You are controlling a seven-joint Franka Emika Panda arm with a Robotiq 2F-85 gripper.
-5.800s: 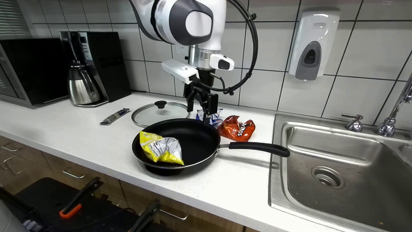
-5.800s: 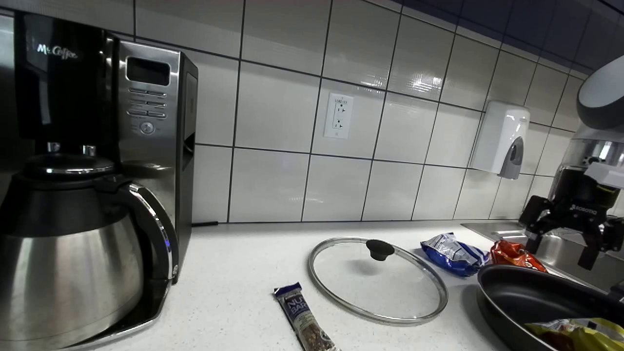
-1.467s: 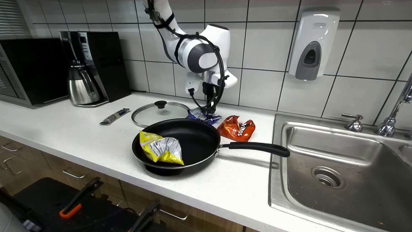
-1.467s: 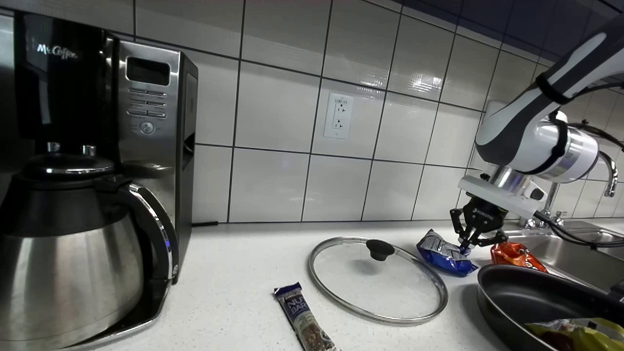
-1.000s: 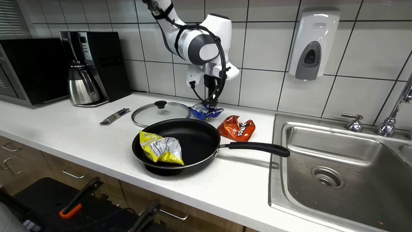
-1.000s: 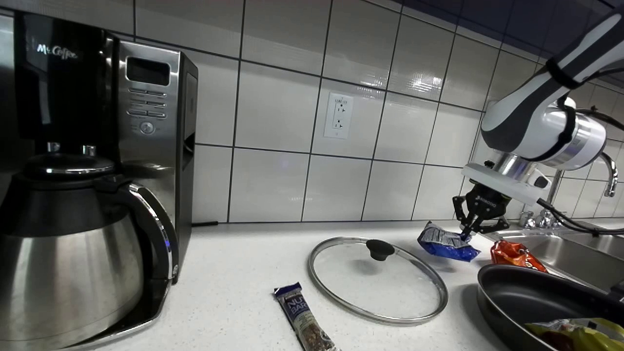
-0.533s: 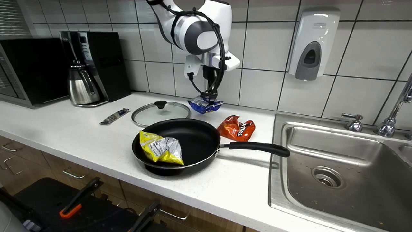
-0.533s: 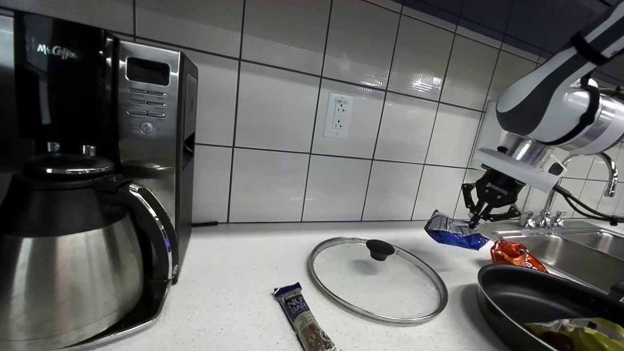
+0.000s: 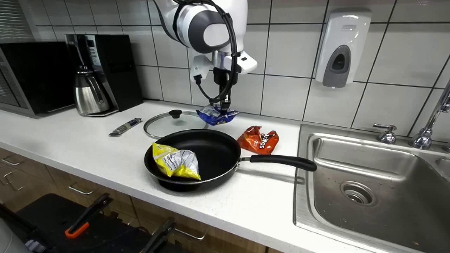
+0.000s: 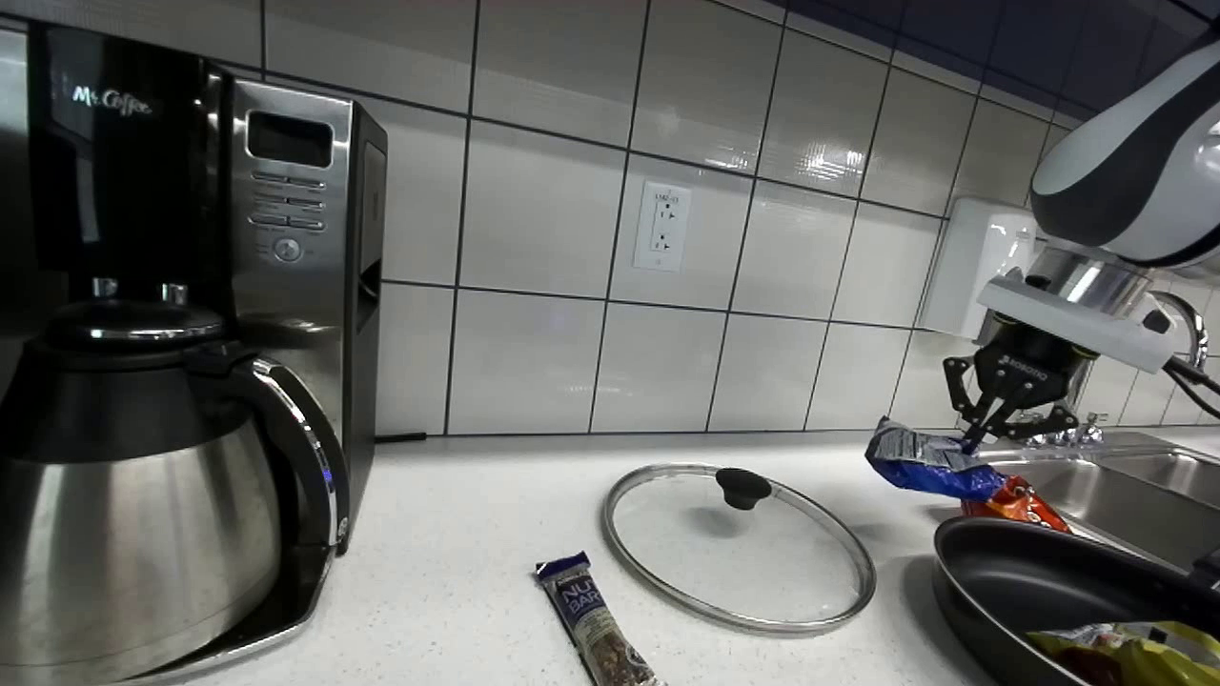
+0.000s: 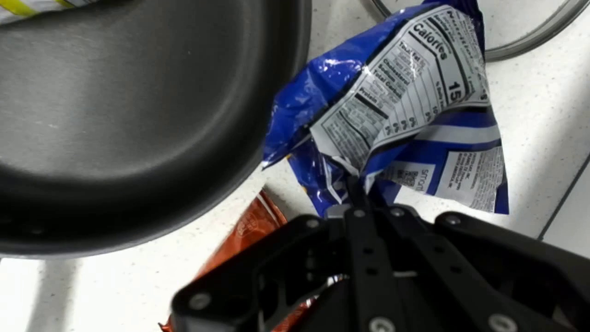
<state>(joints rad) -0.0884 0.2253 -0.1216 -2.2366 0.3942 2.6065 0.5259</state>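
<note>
Gripping a crumpled blue snack bag (image 11: 392, 83) with a white nutrition panel, the black 2-fingered tool (image 11: 362, 192) has its fingertips pinched together on a fold of the film. In both exterior views the bag hangs in the air above the speckled white tabletop (image 9: 88, 147), on the side of a round black frying pan (image 9: 218, 151) that faces the pale tiled wall (image 9: 288, 49). In the wrist view a blue corner overlaps the pan's rim; whether the 2 touch cannot be told. Inside the pan, on the half away from its long black handle (image 9: 281, 160), lies a crinkled yellow and silver plastic bag (image 9: 177, 163). Beside the pan, near the root of that handle, rests a crumpled orange-red foil bag (image 9: 258, 141); in an exterior view the held bag (image 10: 915, 465) partly covers it. Near the pan, towards the wall but away from the handle, a round clear glass lid (image 10: 739, 553) lies flat, black knob up. Farther from the pan come a wrapped nut bar (image 10: 596, 619) and, well apart, a black and steel coffee maker (image 10: 305, 210). The handle's end reaches over the edge of a stainless steel sink (image 9: 337, 216).
</note>
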